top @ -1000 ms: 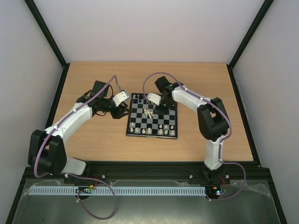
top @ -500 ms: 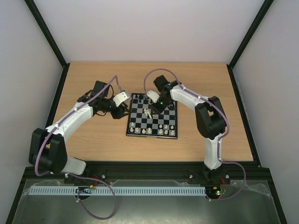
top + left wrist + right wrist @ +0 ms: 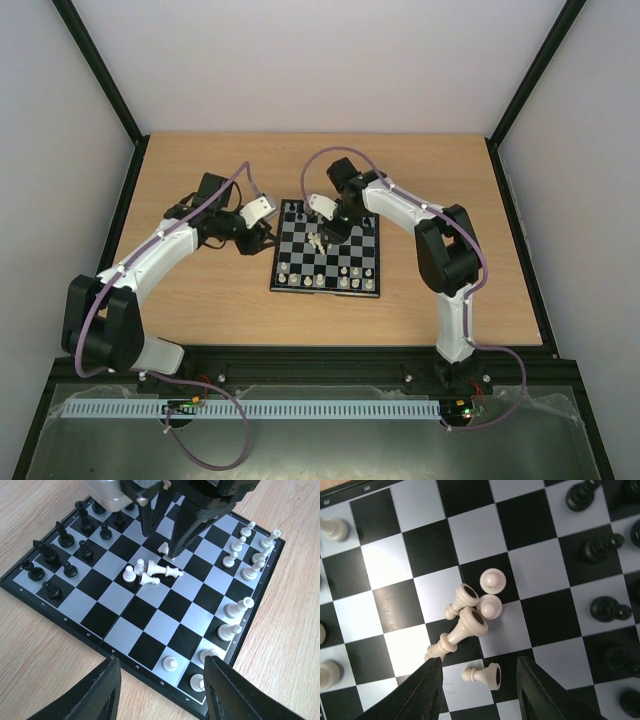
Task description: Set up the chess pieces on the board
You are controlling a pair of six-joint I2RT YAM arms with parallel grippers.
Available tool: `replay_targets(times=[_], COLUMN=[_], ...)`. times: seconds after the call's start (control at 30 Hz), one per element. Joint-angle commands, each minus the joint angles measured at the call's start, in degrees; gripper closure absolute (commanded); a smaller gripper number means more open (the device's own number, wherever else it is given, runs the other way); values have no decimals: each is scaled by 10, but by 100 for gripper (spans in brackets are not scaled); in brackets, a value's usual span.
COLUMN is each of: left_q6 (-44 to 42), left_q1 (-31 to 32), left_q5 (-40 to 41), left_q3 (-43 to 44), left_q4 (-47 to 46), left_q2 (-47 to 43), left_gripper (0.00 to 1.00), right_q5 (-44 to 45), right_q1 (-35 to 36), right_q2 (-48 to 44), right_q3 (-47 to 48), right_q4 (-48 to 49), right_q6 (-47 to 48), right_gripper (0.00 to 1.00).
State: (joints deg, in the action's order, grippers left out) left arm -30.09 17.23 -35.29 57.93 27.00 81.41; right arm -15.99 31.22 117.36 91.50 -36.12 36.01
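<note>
From above: board (image 3: 300, 270) near the middle of the tabletop (image 3: 450, 180), black pieces (image 3: 296, 209) ranked along its far edge, white pieces (image 3: 345, 272) along its near edge with gaps. Past halfway, at a guess. Left gripper (image 3: 265, 238) just off the board's left edge, right gripper (image 3: 325, 232) over mid-board.

From the left wrist: left gripper spread wide, empty (checkered squares and standing white men visible in the gap). Mid-board, a heap (image 3: 150, 572) of white men, several toppled, all yet to be ranked.

From the right wrist: right gripper parted, straddling a toppled pawn (image 3: 482, 674) without contact. Tiny, cream, smooth-turned.
</note>
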Motion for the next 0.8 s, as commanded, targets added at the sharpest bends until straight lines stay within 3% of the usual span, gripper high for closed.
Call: replay_targets(times=[0.0, 0.27, 0.77], left_q6=[-3, 2, 17], left_q1=[-10, -22, -29], left_q5=[-4, -7, -21], left_q3=[-5, -12, -18], left_q4=[8, 6, -10], left_q2=[-19, -27, -22], left_gripper=[51, 51, 51], right_q5=[-22, 5, 48], right_q1=[4, 8, 8], right_q2=[24, 72, 10], right_q3=[18, 57, -40], right_q4=[-52, -112, -100], right_q6=[129, 191, 220], right_gripper=[58, 61, 63])
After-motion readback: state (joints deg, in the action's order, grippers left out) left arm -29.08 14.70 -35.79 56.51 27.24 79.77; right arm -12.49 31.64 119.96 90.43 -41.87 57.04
